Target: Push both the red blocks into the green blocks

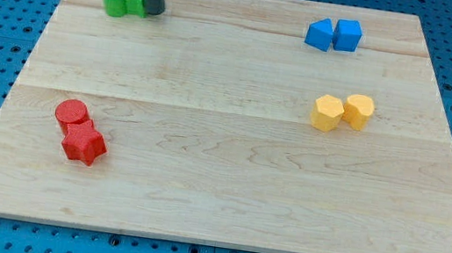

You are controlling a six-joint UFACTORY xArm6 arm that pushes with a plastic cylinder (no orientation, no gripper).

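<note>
Two red blocks lie at the view's lower left, touching: a red cylinder (71,113) and just below it a red star-shaped block (83,145). Two green blocks (124,0) sit together at the view's top left; the right one is partly hidden behind my rod. My tip (153,11) rests on the board right against the green blocks' right side, far above the red blocks.
Two blue blocks (334,34) sit together at the view's top right. Two yellow blocks (342,111) sit together at the right, below the blue ones. The wooden board (227,180) lies on a blue pegboard.
</note>
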